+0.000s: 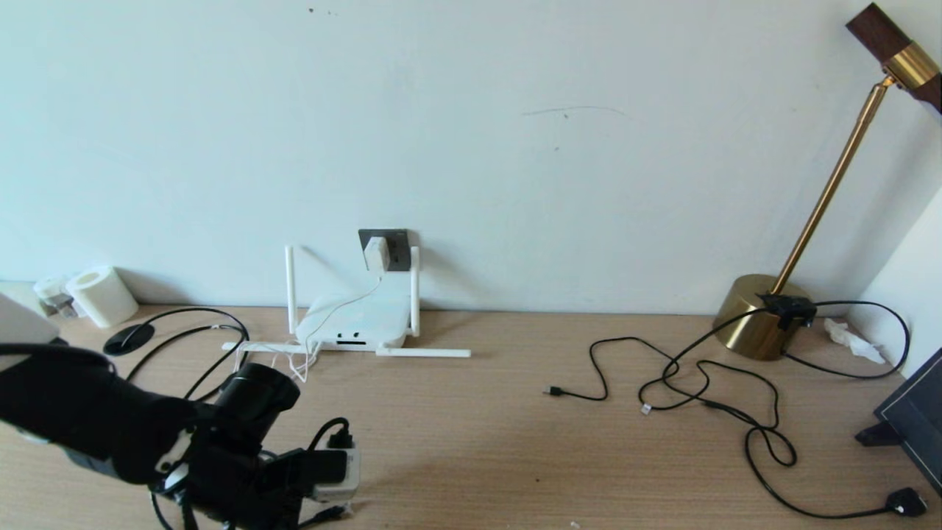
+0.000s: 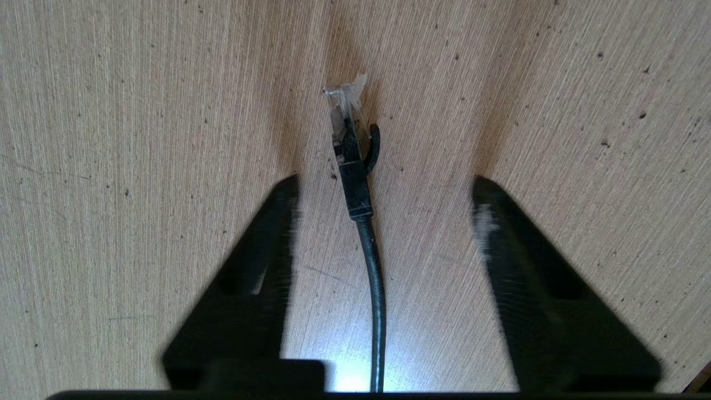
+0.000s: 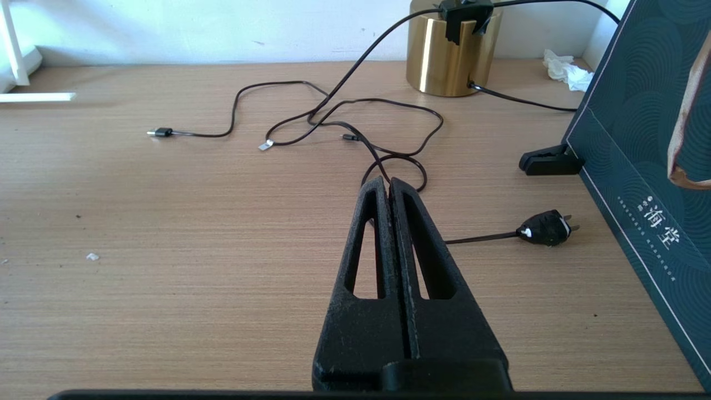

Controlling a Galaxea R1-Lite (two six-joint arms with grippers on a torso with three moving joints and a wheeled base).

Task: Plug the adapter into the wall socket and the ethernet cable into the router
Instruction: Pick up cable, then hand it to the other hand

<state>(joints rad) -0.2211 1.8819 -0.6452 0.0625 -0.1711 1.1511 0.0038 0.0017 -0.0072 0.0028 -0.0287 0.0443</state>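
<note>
Adapter [image 1: 376, 254] in wall socket [image 1: 397, 245], router [image 1: 358, 322] below; ethernet cable [image 2: 361, 211] on desk [image 1: 500, 442] between left pincer [image 2: 383, 214] fingers.

We see a white router [image 1: 358, 322], our black cable [image 2: 373, 261] (clear tip), a brass-gold lamp base [image 1: 752, 316], a dark teal box [image 3: 644, 166] with wave pattern, a tan wood-grain desk [image 1: 486, 427]

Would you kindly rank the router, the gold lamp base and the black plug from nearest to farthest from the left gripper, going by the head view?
From the left gripper, low at the table's near left edge:
1. The router, just beyond it, against the wall on the left.
2. The gold lamp base, far right, by the wall.
3. The black plug, at the near right edge.
</note>
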